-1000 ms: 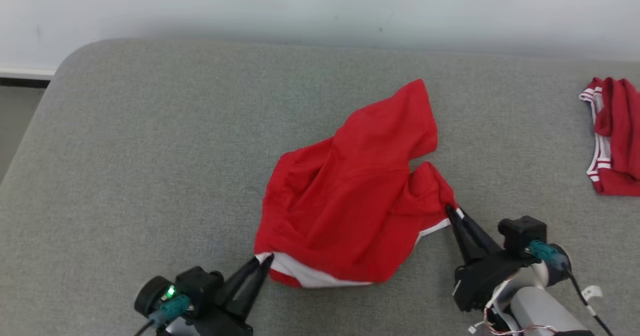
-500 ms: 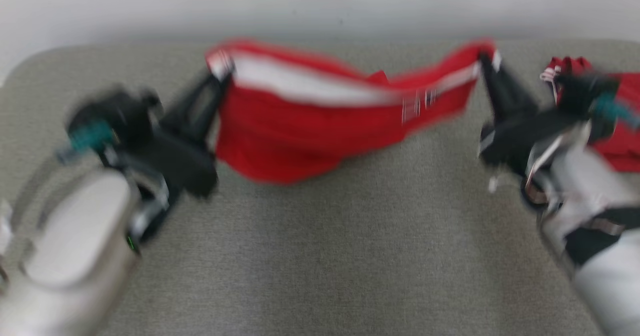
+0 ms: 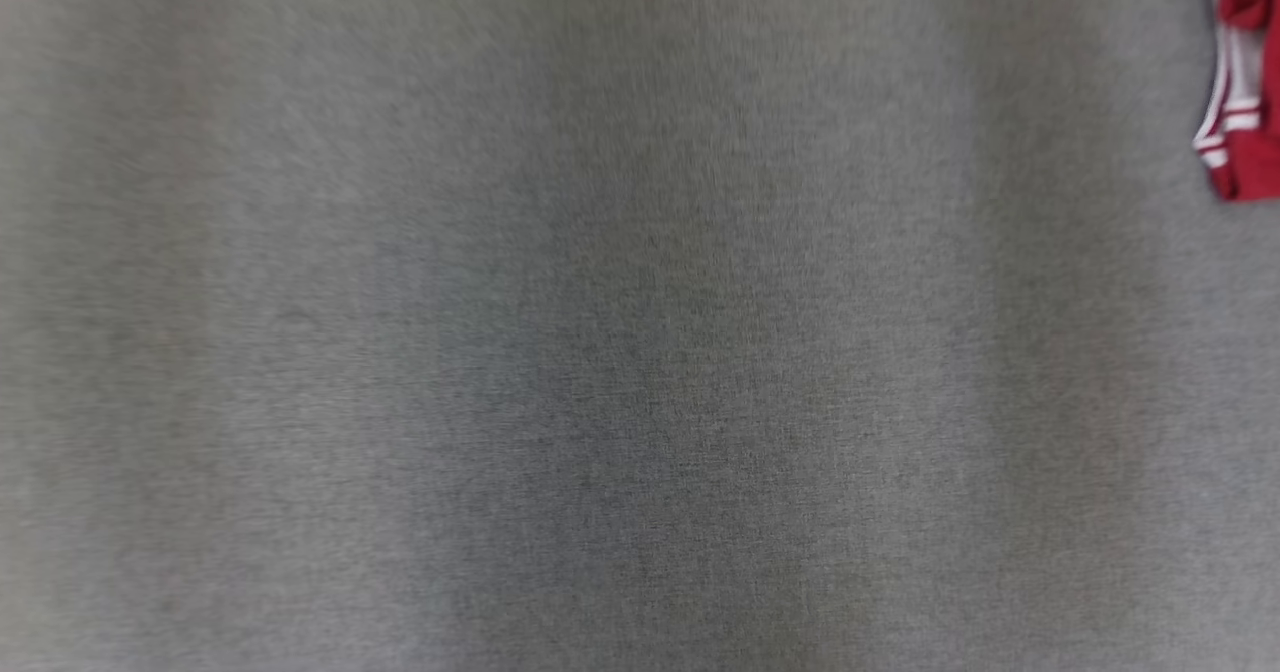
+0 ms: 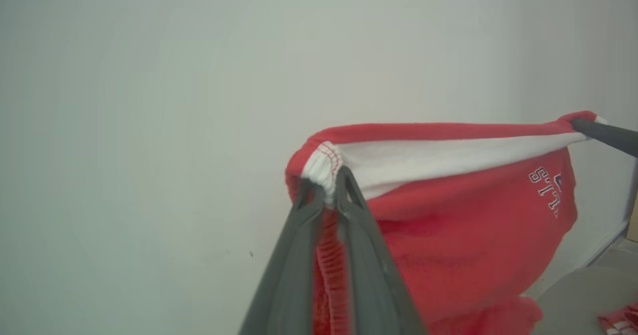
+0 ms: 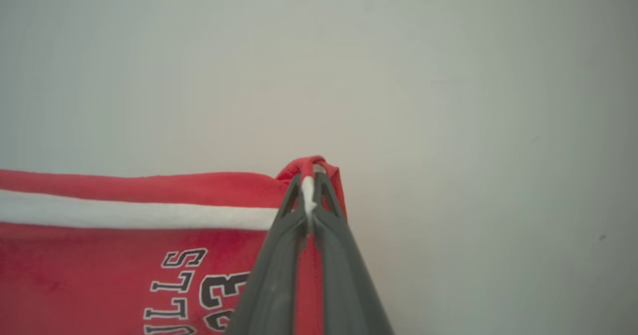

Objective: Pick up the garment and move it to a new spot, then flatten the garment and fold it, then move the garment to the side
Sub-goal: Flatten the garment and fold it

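Red garment (image 4: pixel 463 235) is up in the air, pulled taut in front of the pale wall (image 4: pixel 149 100). The left gripper (image 4: pixel 325 180) is clamped on one waistband corner and the right gripper (image 5: pixel 309 178) pinches a leg-hem corner. A second red garment (image 3: pixel 1245 72) lies at the grey surface's (image 3: pixel 600 352) right edge.

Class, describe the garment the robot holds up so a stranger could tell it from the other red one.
Find the plain pale wall above the grey fabric surface. Before it, stretched between the left pincer and right pincer, hangs the red cloth garment with a white band. Unlike the crumpled red, white-striped garment lying on the surface, it is airborne and shows lettering.
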`<state>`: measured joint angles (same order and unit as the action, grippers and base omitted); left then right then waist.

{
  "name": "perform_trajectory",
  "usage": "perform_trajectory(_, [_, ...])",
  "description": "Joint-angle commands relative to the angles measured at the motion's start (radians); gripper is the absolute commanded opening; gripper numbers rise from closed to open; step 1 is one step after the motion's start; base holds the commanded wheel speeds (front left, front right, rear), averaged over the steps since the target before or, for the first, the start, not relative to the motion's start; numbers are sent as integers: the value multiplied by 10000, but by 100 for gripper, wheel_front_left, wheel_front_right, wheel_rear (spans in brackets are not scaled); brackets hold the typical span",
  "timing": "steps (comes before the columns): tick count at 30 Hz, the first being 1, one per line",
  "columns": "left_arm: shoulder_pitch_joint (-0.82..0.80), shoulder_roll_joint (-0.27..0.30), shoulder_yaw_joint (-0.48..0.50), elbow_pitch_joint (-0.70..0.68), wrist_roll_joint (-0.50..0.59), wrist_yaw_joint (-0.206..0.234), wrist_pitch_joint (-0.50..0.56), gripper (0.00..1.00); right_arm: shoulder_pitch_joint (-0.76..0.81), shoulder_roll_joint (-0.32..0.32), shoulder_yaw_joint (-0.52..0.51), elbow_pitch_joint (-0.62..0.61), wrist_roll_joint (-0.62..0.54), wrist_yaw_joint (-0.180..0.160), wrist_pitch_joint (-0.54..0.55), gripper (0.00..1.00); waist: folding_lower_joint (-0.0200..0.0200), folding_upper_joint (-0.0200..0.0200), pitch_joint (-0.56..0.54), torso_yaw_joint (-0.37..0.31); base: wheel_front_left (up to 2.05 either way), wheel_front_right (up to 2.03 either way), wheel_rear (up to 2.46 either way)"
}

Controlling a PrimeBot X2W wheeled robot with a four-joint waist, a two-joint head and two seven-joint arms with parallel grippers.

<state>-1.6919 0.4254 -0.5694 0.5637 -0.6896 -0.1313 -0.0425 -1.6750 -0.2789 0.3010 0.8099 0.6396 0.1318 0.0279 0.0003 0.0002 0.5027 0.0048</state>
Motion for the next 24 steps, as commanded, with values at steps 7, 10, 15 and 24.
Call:
perform_trajectory(7, [-2814, 27, -442, 1574, -69, 28, 88, 0, -2887, 676, -609, 2201, -1119, -28, -492, 0, -3, -2, 2389, -814, 0, 0, 0])
perform_trajectory(10, [-3287, -127, -547, 2192, -301, 28, -37, 0, -3449, 870, -723, 2879, -1428, -28, -701, 0, -3, -2, 2504, -793, 0, 0, 0])
perform_trajectory(15, [-3672, -212, -782, 2778, -743, 28, -313, 0, -3941, 1175, -610, 3568, -1827, -28, -1004, 0, -3, -2, 2695, -756, 0, 0, 0])
perform_trajectory(24, [-2937, -1, -1734, 2639, -1248, 27, -1258, 0, -3417, 1340, -389, 3904, -1579, -28, -1431, 0, -3, -2, 2848, -728, 0, 0, 0])
